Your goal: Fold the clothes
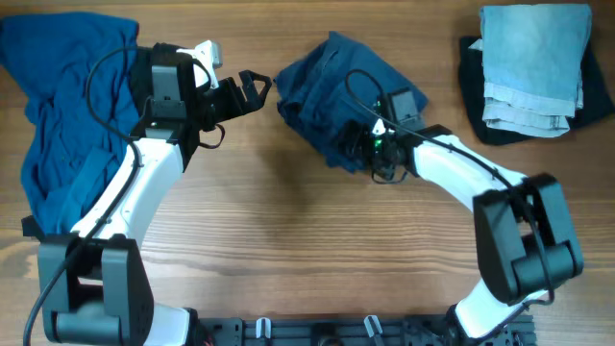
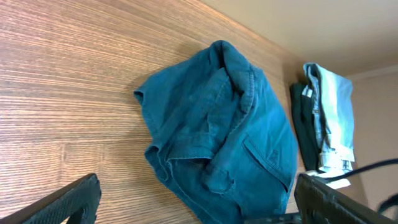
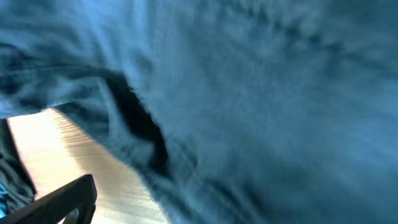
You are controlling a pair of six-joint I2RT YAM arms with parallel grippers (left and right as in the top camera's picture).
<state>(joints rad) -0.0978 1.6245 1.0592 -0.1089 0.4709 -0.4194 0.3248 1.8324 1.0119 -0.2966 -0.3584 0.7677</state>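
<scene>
The dark navy denim shorts (image 1: 322,86) lie crumpled at the table's middle back; in the left wrist view (image 2: 224,124) a back pocket shows. My left gripper (image 1: 252,91) is open and empty, just left of the shorts, both fingers wide apart in the left wrist view (image 2: 199,211). My right gripper (image 1: 358,144) is pressed into the shorts' near right edge. In the right wrist view (image 3: 199,205) blurred navy cloth (image 3: 261,93) fills the frame. Only one finger shows, far to the left, so the jaws look open, with cloth lying over the other finger.
A brighter blue garment (image 1: 67,106) is heaped at the far left under my left arm. A folded pale denim piece (image 1: 533,62) lies on a black piece (image 1: 476,106) at the back right, also in the left wrist view (image 2: 326,118). Bare wood table (image 1: 288,221) lies in front.
</scene>
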